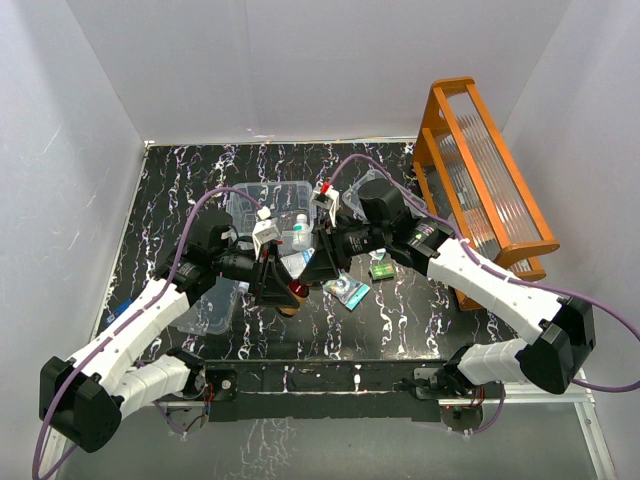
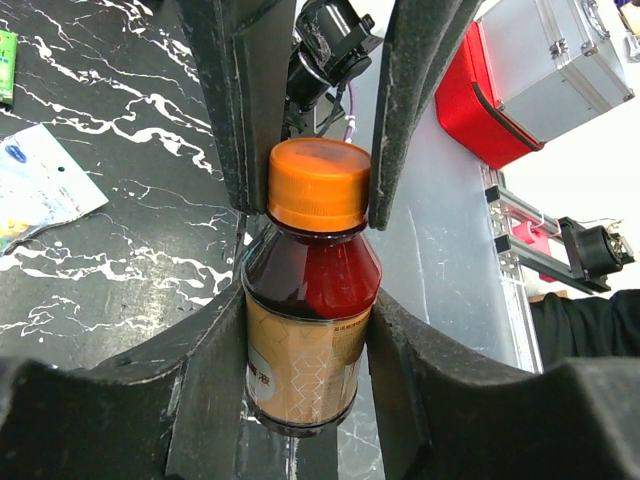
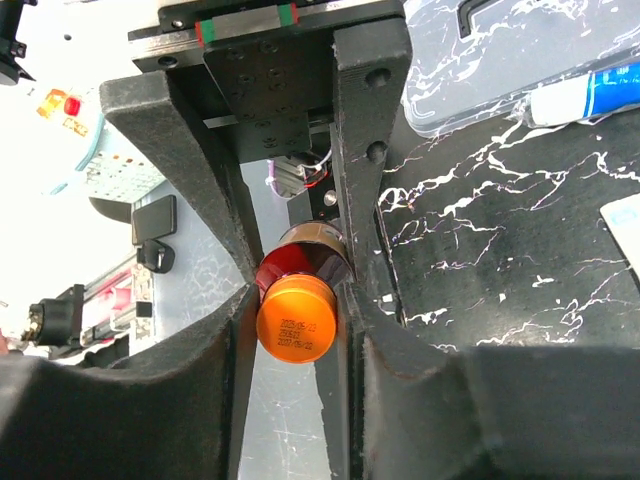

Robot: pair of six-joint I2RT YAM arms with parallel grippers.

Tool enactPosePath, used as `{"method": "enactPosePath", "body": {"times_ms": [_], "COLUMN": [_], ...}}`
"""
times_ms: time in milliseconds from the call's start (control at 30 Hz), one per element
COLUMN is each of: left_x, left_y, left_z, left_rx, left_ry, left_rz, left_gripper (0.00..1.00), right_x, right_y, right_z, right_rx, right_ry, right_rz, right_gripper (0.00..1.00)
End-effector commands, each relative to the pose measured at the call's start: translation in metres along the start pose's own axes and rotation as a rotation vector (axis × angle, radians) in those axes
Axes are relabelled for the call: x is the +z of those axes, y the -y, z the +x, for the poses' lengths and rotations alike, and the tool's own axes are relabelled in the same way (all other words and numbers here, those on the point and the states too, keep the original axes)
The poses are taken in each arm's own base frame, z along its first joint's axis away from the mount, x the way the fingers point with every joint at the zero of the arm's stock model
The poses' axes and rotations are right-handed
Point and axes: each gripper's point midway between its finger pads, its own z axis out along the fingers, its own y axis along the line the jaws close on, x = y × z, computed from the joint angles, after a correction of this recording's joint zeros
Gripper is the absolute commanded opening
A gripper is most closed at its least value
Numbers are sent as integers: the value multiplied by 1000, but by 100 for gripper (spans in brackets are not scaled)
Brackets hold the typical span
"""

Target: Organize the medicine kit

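Losing most of the brown bottle (image 1: pixel 293 296) in the overhead view, with both pincers crowding over it. Showing its base whole above the lower edge of the left wrist view, and blurring the label print past reading. Hiding part of the clear lid (image 1: pixel 222 300) under the left forearm. Catching only a corner of that lid, with its black handle (image 3: pixel 490 15), at the upper edge of the right wrist view. Cropping a white tube (image 3: pixel 590 92) with blue print at that view's edge too, so not telling what it is. Not telling either whether the white bottle (image 1: pixel 300 236) is sitting inside the clear box (image 1: pixel 262 200) or just against its near wall.

Pinching the brown body with the left pincer (image 2: pixel 308 296), fingers pressing on both sides. Squeezing the orange cap (image 2: pixel 320 185) with the right pincer (image 3: pixel 298 300), reaching in from the opposite end.

Showing the kit in pieces. Clear box sitting open just beyond the two pincers, see-through, with the marbled table (image 1: pixel 180 190) showing through its walls. Clear lid lying flat to the outer side of the left pincer, apart from the box. Leaving a teal packet (image 1: pixel 348 290) and a green packet (image 1: pixel 381 270) lying close by the right pincer. Keeping the orange rack (image 1: pixel 480 190) well off to that pincer's outer side.
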Motion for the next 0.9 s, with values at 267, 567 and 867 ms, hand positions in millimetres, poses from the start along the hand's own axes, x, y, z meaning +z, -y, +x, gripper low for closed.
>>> {"method": "enactPosePath", "body": {"times_ms": [267,567,867], "left_x": [-8,-41,-80], "left_y": [-42,-112,-213], "left_z": [-28,-104,-118], "left_rx": [10,-166,-457], "left_ry": [74,318,314], "left_rz": [-301,-753,-1177], "left_gripper": [29,26,21], "right_x": [-45,-95,-89], "right_y": [10,25,30], "right_z": [-57,-67,-56], "right_rx": [-162,-197,-163], "right_ry": [299,488,464], "right_rz": [310,551,541], "right_gripper": [72,73,71]}}
